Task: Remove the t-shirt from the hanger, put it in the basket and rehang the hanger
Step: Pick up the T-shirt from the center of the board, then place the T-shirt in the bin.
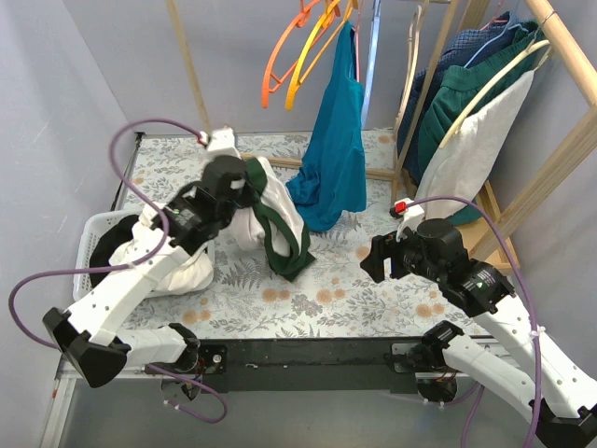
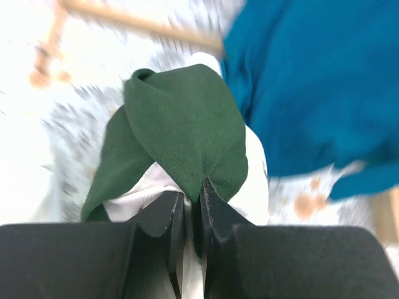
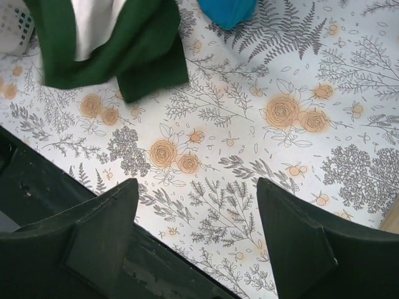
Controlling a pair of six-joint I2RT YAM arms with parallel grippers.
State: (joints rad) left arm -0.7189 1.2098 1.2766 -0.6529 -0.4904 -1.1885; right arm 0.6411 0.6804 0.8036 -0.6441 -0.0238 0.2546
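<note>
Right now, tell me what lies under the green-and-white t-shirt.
The t-shirt hangs from the left gripper, pinched by its green fabric. Its lower edge seems to rest on the floral tablecloth. Whatever lies beneath that edge is covered.

The t-shirt (image 1: 270, 224) is white with dark green trim. The hanging top (image 1: 331, 159) beside it is plain teal blue. The surface (image 3: 280, 112) is pale, printed with grey ferns and orange roses. Overhead hang an orange hanger (image 1: 274, 58) and a yellow hanger (image 1: 306, 63). The laundry basket (image 1: 89, 233) is white, the cable (image 1: 159, 120) is purple, and the left pincer (image 2: 193, 199) and right pincer (image 3: 196, 199) are black.
</note>
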